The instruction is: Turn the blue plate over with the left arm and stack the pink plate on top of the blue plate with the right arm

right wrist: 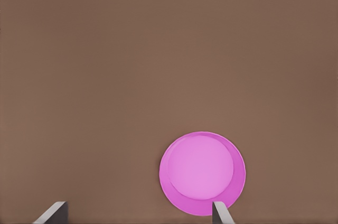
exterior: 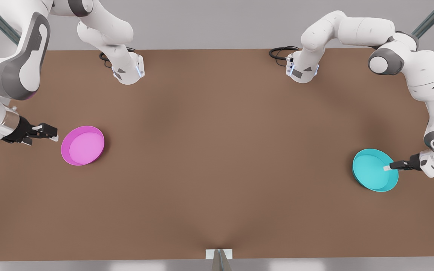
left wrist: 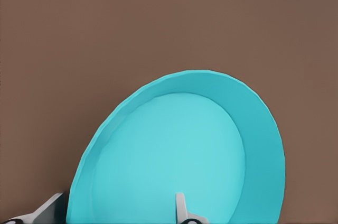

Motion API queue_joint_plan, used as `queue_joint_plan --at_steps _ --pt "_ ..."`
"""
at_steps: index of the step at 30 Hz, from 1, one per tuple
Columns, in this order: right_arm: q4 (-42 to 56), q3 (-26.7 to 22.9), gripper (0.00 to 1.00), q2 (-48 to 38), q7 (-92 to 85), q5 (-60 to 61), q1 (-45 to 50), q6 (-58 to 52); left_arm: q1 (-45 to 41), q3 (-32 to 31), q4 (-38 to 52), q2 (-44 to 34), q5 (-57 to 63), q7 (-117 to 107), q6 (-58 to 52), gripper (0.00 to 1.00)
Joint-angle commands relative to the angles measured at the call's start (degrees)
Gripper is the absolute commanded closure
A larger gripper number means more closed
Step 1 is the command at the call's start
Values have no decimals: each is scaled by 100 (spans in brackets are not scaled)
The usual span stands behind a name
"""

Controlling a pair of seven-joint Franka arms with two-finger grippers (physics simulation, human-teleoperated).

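The blue plate (exterior: 373,170) sat at the right edge of the front view, a little below mid-height, on the brown table (exterior: 217,158). Its hollow side faced the camera, and it looked tilted rather than flat, though how far it was lifted could not be told. The left gripper (exterior: 387,168) reached in from the front view's right and met the plate at its right rim. In the left wrist view the plate (left wrist: 179,160) filled the lower middle of the frame, with one finger (left wrist: 181,207) lying over the plate's inside and the other (left wrist: 50,208) outside the rim, so the jaws straddled the rim; whether they actually pinched it could not be told.

The pink plate (exterior: 83,145) lay flat on the table in the left part of the front view, around mid-height, hollow side up and well apart from the blue plate. The right gripper (exterior: 53,134) hung just beside its left edge, not touching it. In the right wrist view the pink plate (right wrist: 202,173) showed at lower centre-right, and the two fingertips (right wrist: 219,212) stood wide apart at the bottom edge with nothing between them.
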Motion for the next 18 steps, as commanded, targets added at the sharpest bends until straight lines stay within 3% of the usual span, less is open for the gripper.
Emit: queue_joint_plan --at_steps 1,6,11,18 --pt "0 0 0 0 0 0 -2 0 0 0 0 21 -6 -1 0 0" --pt "-9 0 0 8 0 0 7 9 0 0 0 100 20 8 0 3" --pt "-17 0 0 8 -9 0 -2 9 0 0 0 100 56 8 0 34" --pt "-17 0 0 8 -18 0 7 0 0 0 9 100 73 34 0 38"
